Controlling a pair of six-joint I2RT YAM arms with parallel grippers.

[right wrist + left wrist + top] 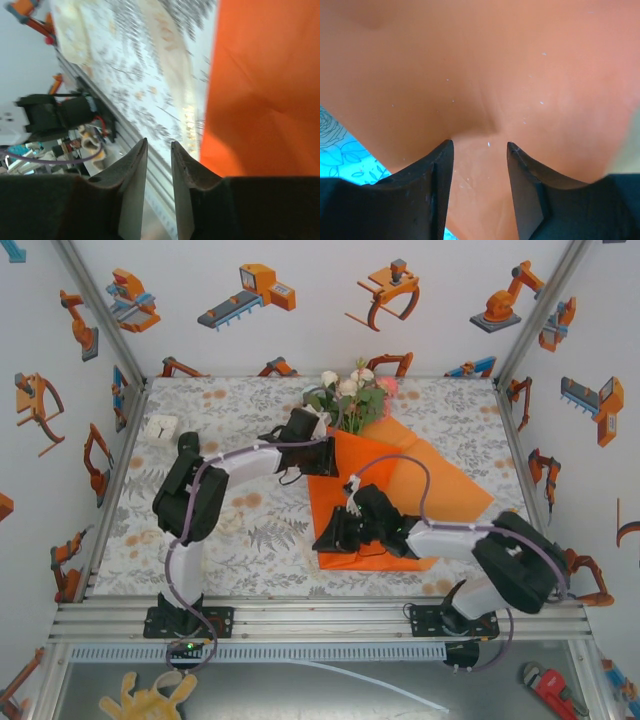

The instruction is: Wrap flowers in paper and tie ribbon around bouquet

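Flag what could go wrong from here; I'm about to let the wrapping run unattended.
The paper puckers at the open jaws of the left end effector; pulling could tear the thin sheet. It sits close beside the flowers, so a sweep might knock them askew. The right end effector sits off the paper's edge; closing now would likely miss.
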